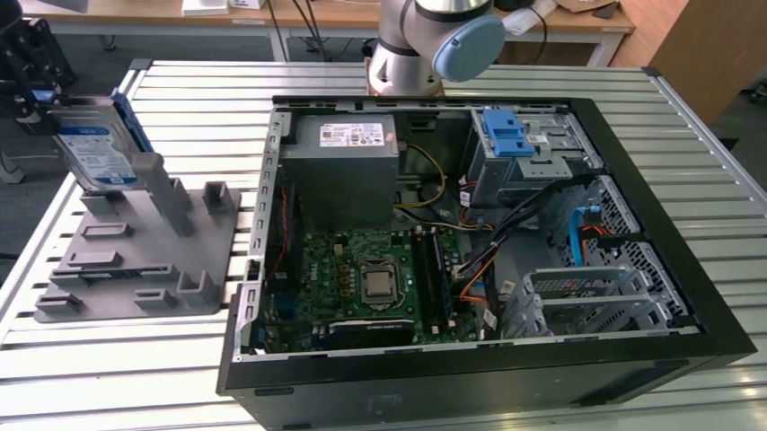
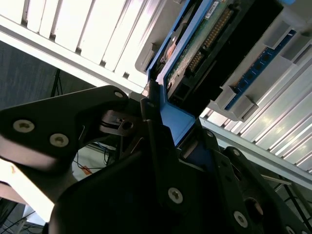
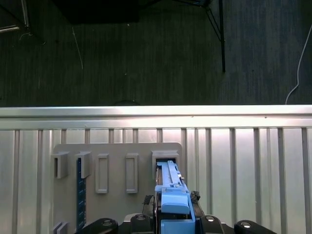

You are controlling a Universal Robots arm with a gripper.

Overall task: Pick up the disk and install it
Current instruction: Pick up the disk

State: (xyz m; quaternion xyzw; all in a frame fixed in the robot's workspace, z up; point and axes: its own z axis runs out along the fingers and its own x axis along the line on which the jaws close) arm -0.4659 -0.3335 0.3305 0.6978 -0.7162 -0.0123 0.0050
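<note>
One disk [image 1: 102,144] stands on edge in a slot at a corner of the grey holder [image 1: 132,269], likely so its blue rails can be reached from above. One gripper [image 2: 175,136], clamped on those rails, probably to spare the circuit board. One holder, near the table [image 1: 120,377] edge at the exterior view's left. One open computer case [image 1: 671,269] sits beside it, lid off, ready to receive.

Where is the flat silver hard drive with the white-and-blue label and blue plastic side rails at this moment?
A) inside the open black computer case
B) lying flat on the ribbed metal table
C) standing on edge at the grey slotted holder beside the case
C: the silver hard drive stands on edge at the grey holder, outside the case.
</note>
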